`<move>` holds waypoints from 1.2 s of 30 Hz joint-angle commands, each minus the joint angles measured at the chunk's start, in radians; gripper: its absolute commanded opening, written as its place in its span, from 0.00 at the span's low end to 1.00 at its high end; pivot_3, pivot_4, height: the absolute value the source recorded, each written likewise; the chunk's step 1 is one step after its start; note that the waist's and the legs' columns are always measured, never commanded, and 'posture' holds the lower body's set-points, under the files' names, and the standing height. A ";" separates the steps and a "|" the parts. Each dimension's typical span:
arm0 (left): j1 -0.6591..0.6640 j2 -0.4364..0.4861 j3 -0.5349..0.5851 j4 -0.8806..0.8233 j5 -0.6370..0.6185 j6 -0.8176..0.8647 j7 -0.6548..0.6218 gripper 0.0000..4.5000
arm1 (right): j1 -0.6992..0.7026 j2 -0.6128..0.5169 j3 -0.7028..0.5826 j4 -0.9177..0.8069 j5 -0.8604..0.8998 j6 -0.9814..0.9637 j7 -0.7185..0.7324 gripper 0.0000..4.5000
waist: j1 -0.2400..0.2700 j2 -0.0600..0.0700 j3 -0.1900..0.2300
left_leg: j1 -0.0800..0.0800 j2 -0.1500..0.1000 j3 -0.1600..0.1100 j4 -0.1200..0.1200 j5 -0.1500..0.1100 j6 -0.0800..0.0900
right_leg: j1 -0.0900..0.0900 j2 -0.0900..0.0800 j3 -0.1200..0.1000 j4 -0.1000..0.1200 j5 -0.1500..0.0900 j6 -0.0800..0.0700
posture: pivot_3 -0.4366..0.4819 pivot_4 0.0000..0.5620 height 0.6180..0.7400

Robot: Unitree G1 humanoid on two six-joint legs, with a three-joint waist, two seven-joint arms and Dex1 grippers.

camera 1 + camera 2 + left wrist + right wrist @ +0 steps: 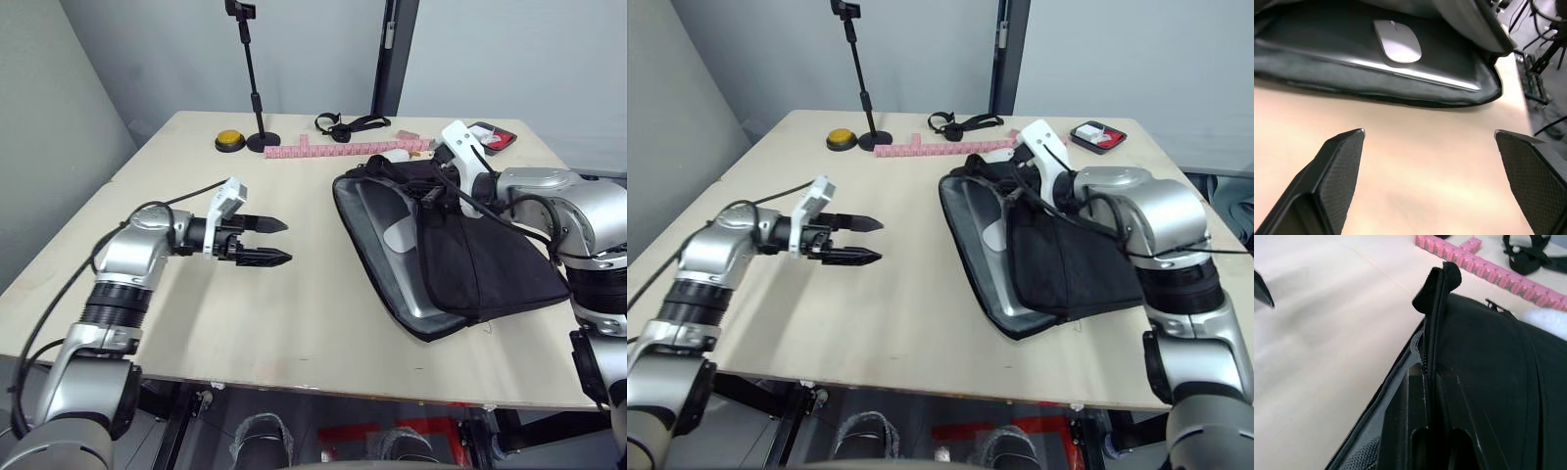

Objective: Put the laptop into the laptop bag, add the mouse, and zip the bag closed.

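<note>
At the laptop bag (470,264), right fingers (1400,431) seemingly pinch its zipper edge.

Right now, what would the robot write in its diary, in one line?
laptop in laptop bag | mouse on laptop | bag unzipped | right gripper shut on bag edge | left gripper open, above table

One laptop bag (490,264), one laptop (1415,73), one mouse (1397,41), one yellow button (228,140), one pink strip (343,150).

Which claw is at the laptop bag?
The right claw, at the laptop bag's far zipper edge; the left claw hovers open over bare table.
</note>
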State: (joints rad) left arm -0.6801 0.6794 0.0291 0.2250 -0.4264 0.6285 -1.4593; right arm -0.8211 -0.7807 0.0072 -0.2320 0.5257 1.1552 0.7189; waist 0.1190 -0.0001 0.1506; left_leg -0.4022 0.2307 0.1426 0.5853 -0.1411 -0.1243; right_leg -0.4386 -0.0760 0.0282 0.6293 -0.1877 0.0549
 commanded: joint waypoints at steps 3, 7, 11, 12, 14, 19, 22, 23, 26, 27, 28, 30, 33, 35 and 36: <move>-0.016 0.052 0.075 -0.046 -0.096 0.076 0.021 0.99 | 0.032 -0.084 -0.035 -0.055 0.049 -0.112 0.157 0.00 | -0.005 0.000 0.000 | -0.001 0.000 0.000 -0.001 0.000 0.000 | -0.001 0.000 0.000 -0.001 0.000 -0.001 | 0.48 0.27 1.00; -0.045 0.099 0.080 -0.020 -0.103 0.099 0.033 0.99 | 0.085 -0.137 0.021 -0.116 0.059 -0.173 0.271 0.00 | -0.010 0.000 0.000 | -0.002 0.000 0.000 -0.001 0.000 0.000 | -0.002 0.001 -0.001 -0.001 0.000 -0.001 | 0.48 0.27 1.00; -0.077 0.118 0.082 0.026 -0.122 0.129 0.032 0.99 | 0.157 -0.167 0.014 -0.156 0.066 -0.250 0.349 0.00 | -0.014 0.000 0.000 | -0.001 0.001 0.000 -0.001 0.000 0.001 | -0.001 0.001 0.000 0.000 0.000 -0.001 | 0.48 0.27 1.00; -0.088 0.118 0.090 0.043 -0.131 0.139 0.034 0.99 | 0.177 -0.170 0.005 -0.153 0.068 -0.265 0.361 0.00 | -0.014 0.000 0.000 | -0.001 0.001 0.000 -0.001 -0.001 0.001 | -0.001 0.001 0.000 0.000 -0.001 -0.001 | 0.48 0.27 1.00; -0.106 0.113 0.101 0.085 -0.142 0.150 0.042 0.99 | 0.211 -0.172 0.005 -0.132 0.056 -0.289 0.371 0.00 | -0.015 0.000 0.000 | -0.001 0.001 0.000 0.000 -0.003 0.005 | -0.001 0.001 0.000 0.000 -0.001 -0.001 | 0.48 0.27 1.00; -0.120 0.102 0.043 0.167 -0.092 0.116 0.044 1.00 | 0.320 -0.222 0.046 -0.105 0.020 -0.312 0.411 0.35 | -0.010 0.000 0.000 | 0.000 0.000 0.000 0.000 -0.003 0.006 | 0.000 0.000 0.000 0.000 -0.001 -0.001 | 0.48 0.27 1.00; -0.144 0.091 0.015 0.223 -0.064 0.104 0.053 1.00 | 0.352 -0.234 0.010 -0.105 0.061 -0.284 0.428 0.59 | -0.009 0.000 0.000 | -0.001 0.000 0.000 0.002 -0.003 0.007 | 0.000 0.000 0.000 0.001 -0.001 -0.001 | 0.48 0.27 1.00; -0.164 0.079 -0.003 0.270 -0.043 0.103 0.056 1.00 | 0.392 -0.252 -0.052 -0.092 0.084 -0.268 0.433 0.69 | -0.008 0.000 0.000 | -0.001 0.000 0.000 0.002 -0.003 0.007 | 0.000 0.000 0.000 0.001 0.000 -0.001 | 0.48 0.27 1.00; -0.205 0.067 -0.043 0.358 -0.005 0.098 0.037 1.00 | 0.490 -0.294 -0.196 -0.069 0.130 -0.240 0.445 0.90 | 0.003 0.000 0.000 | -0.001 0.000 -0.001 0.003 -0.003 0.008 | 0.001 0.000 0.000 0.001 0.000 -0.002 | 0.48 0.27 1.00; -0.216 0.073 -0.052 0.382 0.002 0.099 0.015 1.00 | 0.535 -0.309 -0.260 -0.060 0.140 -0.231 0.450 0.97 | 0.007 -0.001 0.000 | -0.001 0.000 0.000 0.004 -0.003 0.008 | 0.001 -0.001 0.000 0.001 0.000 -0.002 | 0.48 0.27 1.00; -0.225 0.078 -0.059 0.401 0.008 0.100 -0.002 1.00 | 0.570 -0.320 -0.309 -0.056 0.151 -0.225 0.453 0.99 | 0.009 -0.001 0.000 | -0.001 0.000 -0.001 0.004 -0.003 0.009 | 0.001 -0.001 0.000 0.001 0.000 -0.002 | 0.48 0.27 1.00; -0.244 0.102 -0.066 0.451 0.033 0.070 -0.038 1.00 | 0.675 -0.338 -0.448 -0.049 0.158 -0.213 0.474 0.99 | 0.012 -0.001 0.000 | -0.002 0.000 0.000 0.003 -0.003 0.009 | 0.000 -0.001 0.000 0.000 0.000 -0.002 | 0.48 0.27 1.00; -0.255 0.148 -0.060 0.480 0.046 0.039 -0.107 1.00 | 0.836 -0.340 -0.638 -0.036 0.136 -0.215 0.505 0.99 | 0.014 -0.001 0.000 | -0.002 0.001 -0.001 0.003 -0.003 0.009 | 0.000 0.000 0.000 0.000 0.000 -0.002 | 0.48 0.27 1.00; -0.257 0.170 -0.059 0.488 0.051 0.021 -0.140 1.00 | 0.909 -0.335 -0.718 -0.029 0.126 -0.225 0.514 0.99 | 0.015 -0.001 0.000 | -0.002 0.001 0.000 0.003 -0.003 0.009 | 0.000 0.000 0.000 0.000 -0.001 -0.002 | 0.48 0.27 1.00; -0.253 0.181 -0.062 0.486 0.050 0.006 -0.147 1.00 | 0.941 -0.332 -0.752 -0.025 0.121 -0.230 0.518 0.99 | 0.015 -0.001 0.000 | -0.002 0.001 0.000 0.003 -0.004 0.009 | 0.000 -0.001 0.000 0.000 -0.001 -0.002 | 0.48 0.27 1.00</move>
State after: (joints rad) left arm -0.9066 0.8392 -0.0486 0.7142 -0.3772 0.6690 -1.5528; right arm 0.0991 -1.1068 -0.6509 -0.2481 0.6531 0.9424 1.2166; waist 0.1339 -0.0011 0.1502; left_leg -0.4035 0.2315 0.1426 0.5888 -0.1447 -0.1150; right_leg -0.4385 -0.0766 0.0281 0.6296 -0.1883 0.0530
